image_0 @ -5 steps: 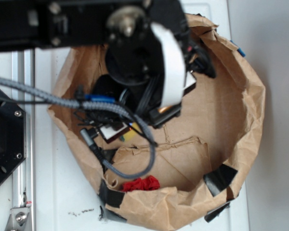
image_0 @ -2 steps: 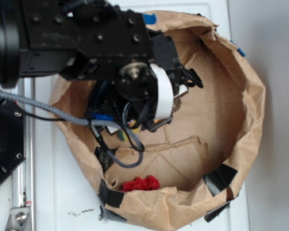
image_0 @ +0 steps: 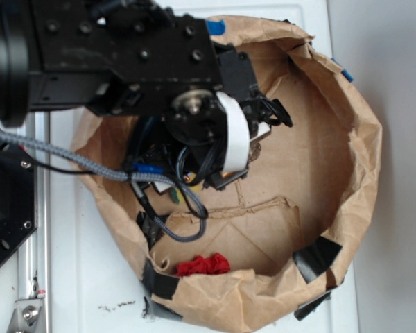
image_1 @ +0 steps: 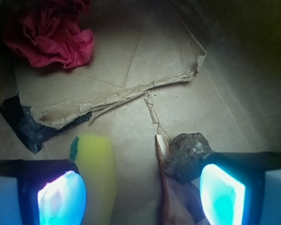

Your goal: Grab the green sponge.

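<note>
Two fingertips (image_1: 62, 197) stand wide apart at the near edge of the wrist view, the gripper (image_1: 143, 194) spread and grasping nothing. The green sponge (image_1: 96, 176) lies just beside the left pad, inside the gap, its dark green strip on its left edge. Near the right pad sits a dark rock (image_1: 187, 154). Farther off, torn brown paper (image_1: 112, 70) and a red crumpled cloth (image_1: 49, 33) at far left. Compared with 0.4 seconds ago, nothing has shifted; a second ago the arm (image_0: 125, 62) sat higher over the paper bag (image_0: 353, 139).
</note>
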You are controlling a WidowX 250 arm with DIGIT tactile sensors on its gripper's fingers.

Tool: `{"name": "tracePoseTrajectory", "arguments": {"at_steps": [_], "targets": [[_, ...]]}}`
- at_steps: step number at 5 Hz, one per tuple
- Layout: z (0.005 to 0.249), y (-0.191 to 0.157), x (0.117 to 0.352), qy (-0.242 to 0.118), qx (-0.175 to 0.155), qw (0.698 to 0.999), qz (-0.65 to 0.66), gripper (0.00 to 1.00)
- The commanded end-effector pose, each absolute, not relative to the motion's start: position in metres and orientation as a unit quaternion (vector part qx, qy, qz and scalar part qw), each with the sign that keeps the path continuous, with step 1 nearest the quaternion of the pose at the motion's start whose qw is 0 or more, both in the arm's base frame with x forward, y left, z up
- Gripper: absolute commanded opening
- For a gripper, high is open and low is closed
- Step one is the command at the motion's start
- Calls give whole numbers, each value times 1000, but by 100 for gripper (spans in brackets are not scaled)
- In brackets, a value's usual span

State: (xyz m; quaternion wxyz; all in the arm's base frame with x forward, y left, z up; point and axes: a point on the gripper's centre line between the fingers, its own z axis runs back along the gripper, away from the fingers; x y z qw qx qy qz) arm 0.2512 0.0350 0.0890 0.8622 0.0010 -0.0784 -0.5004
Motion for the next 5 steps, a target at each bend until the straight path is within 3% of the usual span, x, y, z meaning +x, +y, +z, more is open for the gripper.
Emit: {"name": "tracePoseTrajectory", "arguments": {"at_steps": [1,3,5], "targets": [[88,23,256,-46,-4,855,-516,100],[90,13,245,-58,-30,845,-531,100],[72,9,239,-40,-20,844,-535,100]]}}
